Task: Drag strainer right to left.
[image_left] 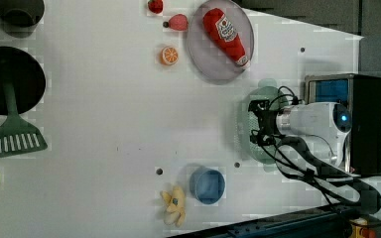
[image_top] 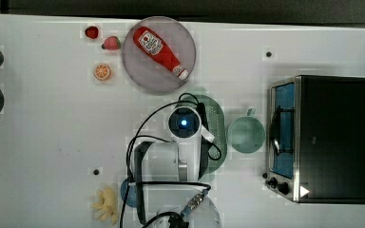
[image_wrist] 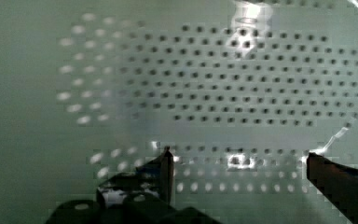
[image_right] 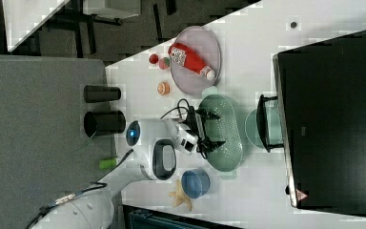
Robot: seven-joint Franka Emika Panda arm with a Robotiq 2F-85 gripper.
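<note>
The strainer (image_top: 216,119) is a pale mint-green oval colander with a dotted centre, lying on the white table in the top view just left of a round mint-green cup (image_top: 245,134). My gripper (image_right: 214,129) hangs open over the strainer (image_right: 228,140) bowl, both fingertips near the same long side of the perforated floor. In the wrist view the dotted floor of the strainer (image_wrist: 242,79) lies close below, and the two dark fingertips of the gripper (image_wrist: 238,156) stand wide apart with nothing between them. In the left view the gripper (image_left: 254,123) covers part of the strainer (image_left: 243,130).
A toaster oven (image_top: 323,137) stands right of the cup in the top view. A grey plate (image_top: 138,66) with a ketchup bottle (image_top: 159,48) lies beyond the strainer, with an orange slice (image_top: 102,71) and strawberries beside it. A blue bowl (image_left: 207,185) and banana (image_left: 173,204) sit near the arm's base.
</note>
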